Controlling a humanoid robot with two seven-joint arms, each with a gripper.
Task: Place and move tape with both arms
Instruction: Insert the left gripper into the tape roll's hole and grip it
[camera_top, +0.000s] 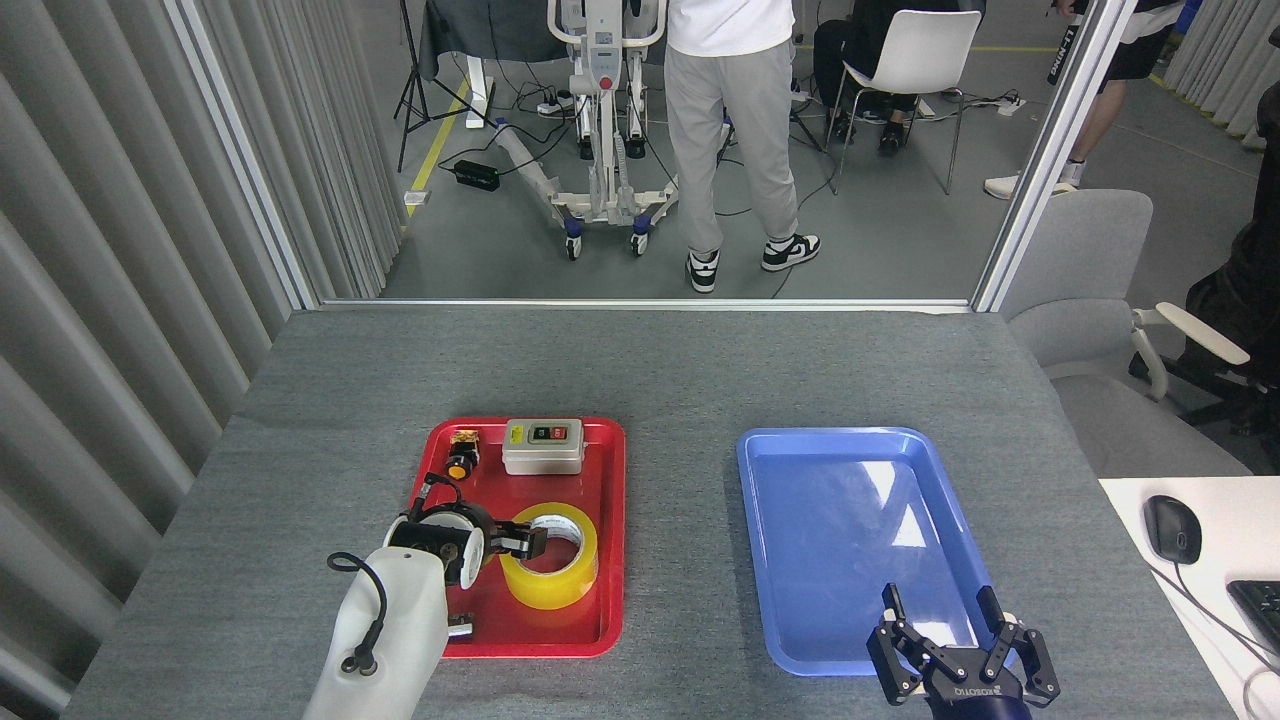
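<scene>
the packing tape roll (549, 556) lies in the red tray's (612, 500) near right corner. the left hand (515, 541) is by its rim, grip unclear; the right hand (960, 668) waits open. a shallow pinch could slip.

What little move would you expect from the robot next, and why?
Probably the left gripper goes down to the small silver-and-black part beside the tape and grips it. The gripper has come lower by the roll's left rim, seen mostly end-on, so whether it already holds the tape is unclear. The tape lies flat in the red tray, while the blue tray is empty and the right gripper waits open at its near edge.
</scene>
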